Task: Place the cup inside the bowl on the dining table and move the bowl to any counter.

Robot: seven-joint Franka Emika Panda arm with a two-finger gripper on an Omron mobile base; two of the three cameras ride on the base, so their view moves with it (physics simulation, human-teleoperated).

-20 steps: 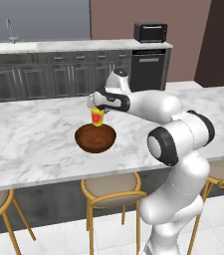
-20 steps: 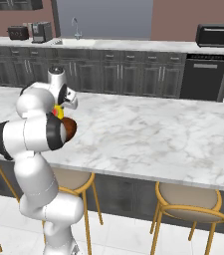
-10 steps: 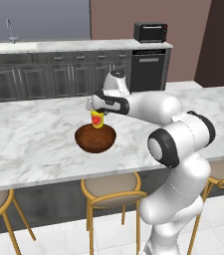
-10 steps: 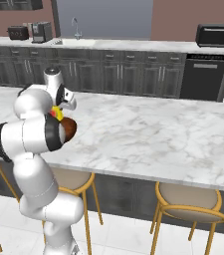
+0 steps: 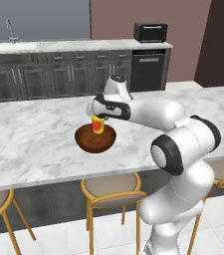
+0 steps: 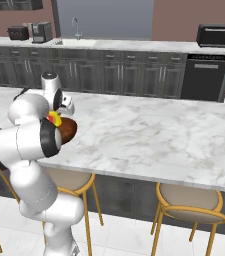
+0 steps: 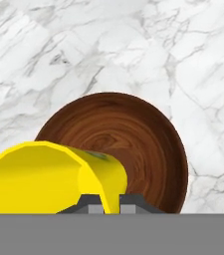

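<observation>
One cup (image 7: pixel 54 177) in gripper (image 7: pixel 107 205), over bowl (image 7: pixel 138 144)

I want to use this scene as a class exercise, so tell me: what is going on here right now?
A white robot arm holds a small yellow cup in its gripper, which is shut on the cup's rim. The cup hangs just over the middle of a dark wooden bowl that sits on the marble dining table. In the hand view the cup lies over the bowl's hollow. Whether it touches the bottom cannot be told. The bowl has not yet gone to a counter.
</observation>
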